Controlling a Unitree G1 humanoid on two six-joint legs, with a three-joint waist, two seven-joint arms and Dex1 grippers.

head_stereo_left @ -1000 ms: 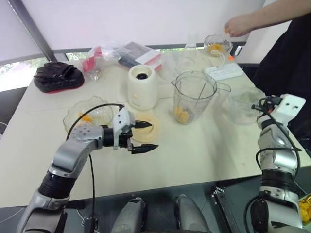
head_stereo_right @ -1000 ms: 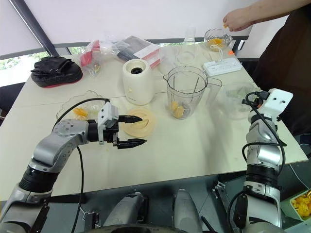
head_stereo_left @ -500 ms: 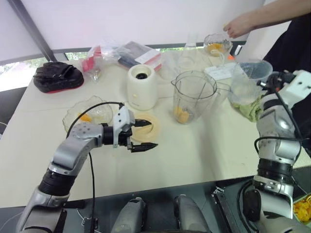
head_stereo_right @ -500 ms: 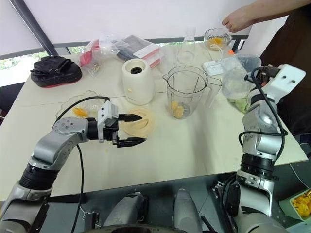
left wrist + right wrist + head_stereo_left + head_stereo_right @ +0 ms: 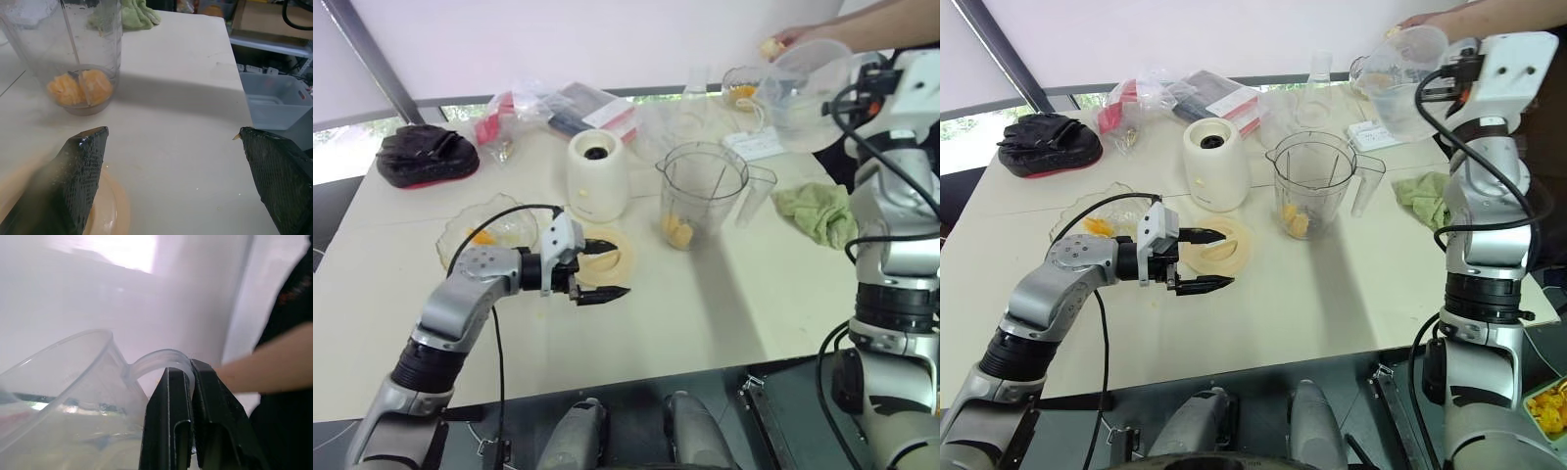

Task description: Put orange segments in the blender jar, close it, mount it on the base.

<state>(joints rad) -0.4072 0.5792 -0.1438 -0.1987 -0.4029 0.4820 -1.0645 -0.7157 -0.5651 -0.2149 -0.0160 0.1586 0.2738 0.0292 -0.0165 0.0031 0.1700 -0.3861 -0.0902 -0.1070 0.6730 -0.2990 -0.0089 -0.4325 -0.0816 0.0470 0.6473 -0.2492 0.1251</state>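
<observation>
Clear blender jar beyond open left pincer.

orange segments: yellow-orange
blender jar: clear
base: cream-white, dark socket
lid: cream-yellow
cloth: light green

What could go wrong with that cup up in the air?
The right pincer grips the clear measuring cup only by its thin handle, so the cup could twist or slip. It hangs tilted beside a person's hand and might bump it. Liquid could spill before it gets over the blender jar.
</observation>
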